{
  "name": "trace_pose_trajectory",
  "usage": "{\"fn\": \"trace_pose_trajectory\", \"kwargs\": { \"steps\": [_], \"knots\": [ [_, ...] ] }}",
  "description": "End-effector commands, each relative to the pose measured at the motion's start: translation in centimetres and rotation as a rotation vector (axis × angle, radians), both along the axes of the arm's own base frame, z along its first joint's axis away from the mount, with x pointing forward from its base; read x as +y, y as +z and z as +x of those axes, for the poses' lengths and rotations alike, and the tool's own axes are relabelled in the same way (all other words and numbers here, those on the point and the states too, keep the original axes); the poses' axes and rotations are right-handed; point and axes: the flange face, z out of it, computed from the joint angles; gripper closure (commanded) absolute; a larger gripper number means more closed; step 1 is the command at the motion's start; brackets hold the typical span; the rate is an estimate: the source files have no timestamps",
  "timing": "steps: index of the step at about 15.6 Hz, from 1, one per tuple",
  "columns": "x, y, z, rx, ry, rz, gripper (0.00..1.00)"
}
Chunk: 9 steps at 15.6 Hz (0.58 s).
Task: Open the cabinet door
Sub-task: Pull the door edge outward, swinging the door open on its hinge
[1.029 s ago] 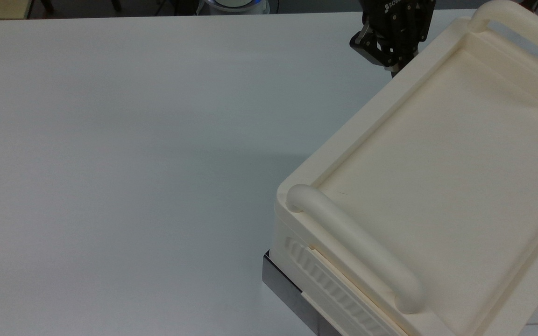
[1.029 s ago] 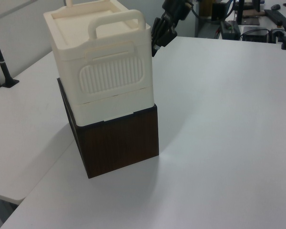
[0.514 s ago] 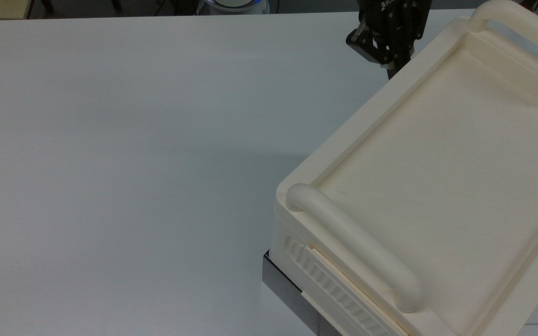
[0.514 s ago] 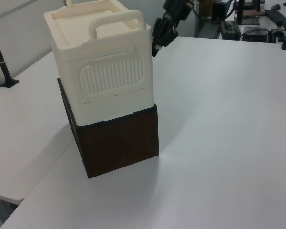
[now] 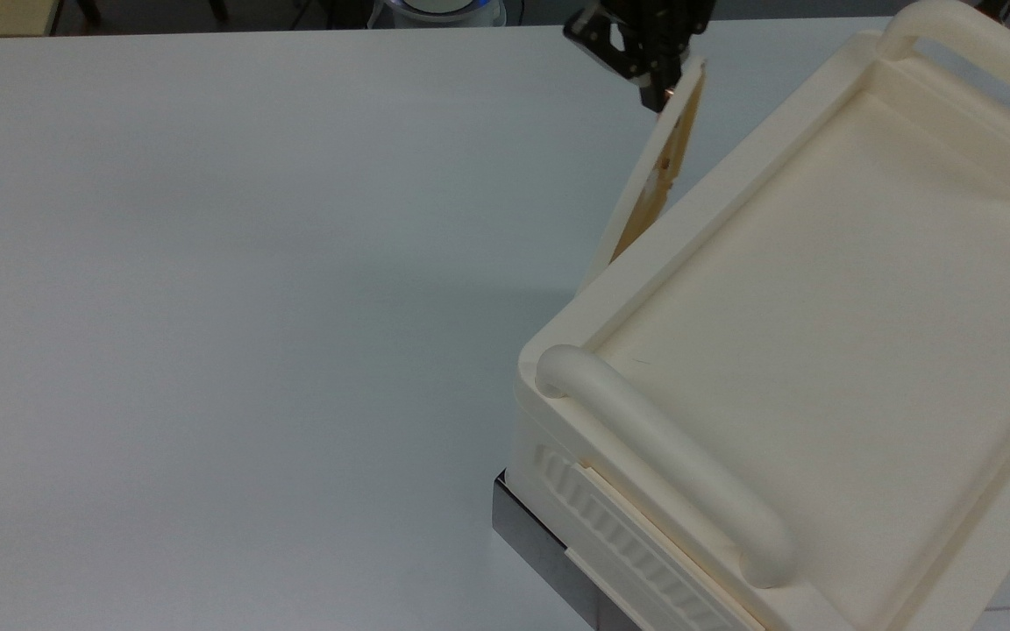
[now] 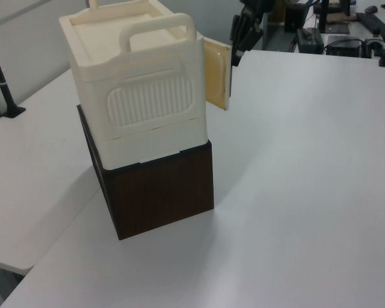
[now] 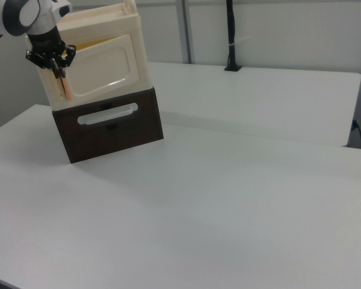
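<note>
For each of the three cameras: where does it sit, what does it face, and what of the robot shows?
Top view: overhead, looking down on the cabinet top; the claw sits at the cabinet door edge.
Left view: raised, facing the cabinet's ribbed side; claw at the door.
Right view: low across the table, facing the door's front; claw and wrist.
All share the door ajar.

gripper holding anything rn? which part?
Yes: the black two-finger gripper grips the small copper-orange bar handle at the free edge of the partly open, flat cream-white plastic cabinet door.
</note>
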Motion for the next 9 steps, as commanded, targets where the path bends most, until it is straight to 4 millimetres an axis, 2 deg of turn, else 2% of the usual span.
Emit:
{"fn": "trace_pose_trajectory", "kwargs": {
  "steps": [1, 2, 4, 5, 7, 9],
  "knots": [
    [-5.8, -0.9, -0.3, 0.08, -0.093, -0.032, 0.98],
    [-6.9, -1.1, -0.3, 0.101, -0.106, -0.037, 0.96],
    [-10.0, -1.3, -0.3, 0.14, -0.151, -0.044, 0.74],
    [-11.9, -1.3, -0.3, 0.158, -0.176, -0.047, 0.58],
    [-15.7, -1.3, -0.3, 0.174, -0.229, -0.05, 0.45],
    [-19.4, -1.5, -0.1, 0.17, -0.266, -0.051, 0.36]
  ]
}}
